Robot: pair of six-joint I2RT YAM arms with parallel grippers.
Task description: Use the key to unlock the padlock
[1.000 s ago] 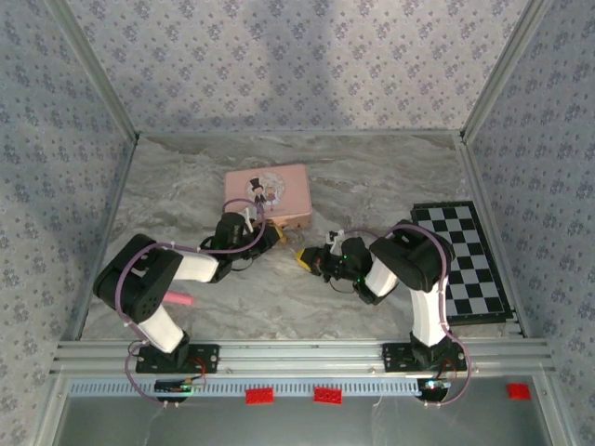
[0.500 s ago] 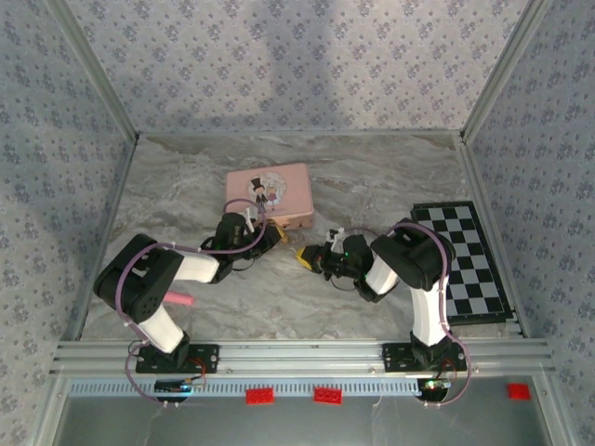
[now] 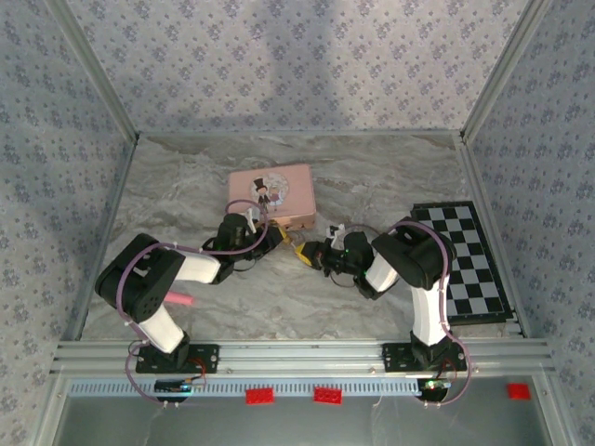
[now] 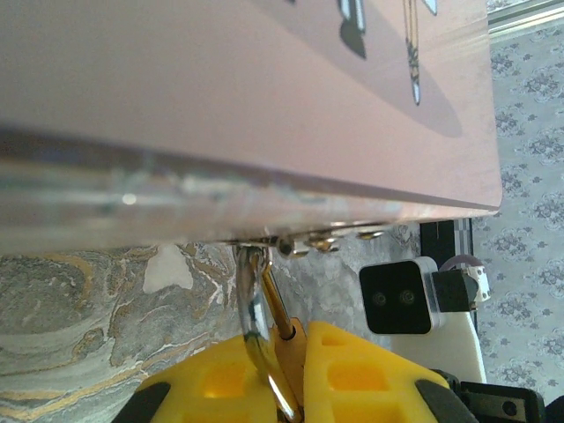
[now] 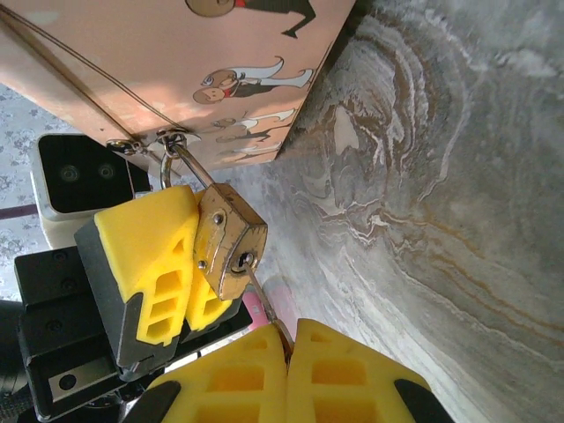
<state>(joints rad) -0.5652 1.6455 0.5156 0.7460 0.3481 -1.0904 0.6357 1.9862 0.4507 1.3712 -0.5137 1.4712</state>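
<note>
At the near edge of the box: a tiny brass padlock (image 5: 229,242) hangs by its thin shackle from the box clasp (image 5: 167,138); it is tilted, with the keyhole end facing away from the box.
Keyhole: the key (image 5: 262,302) has its thin metal shaft inside the keyhole, and its other end goes in between yellow fingers.
Left arm: the left gripper (image 4: 286,339) has its jaws clamped on the padlock, with the shackle rising between them.
Right arm: the right gripper (image 5: 289,330) has its jaws pressed together on the key, just beside the padlock.
Box: the pink box (image 3: 271,190) lies flat in the middle of the marble table (image 3: 390,177), with a cartoon picture on the lid.
Right side: the chessboard (image 3: 465,255) lies flat, well apart from the box.
</note>
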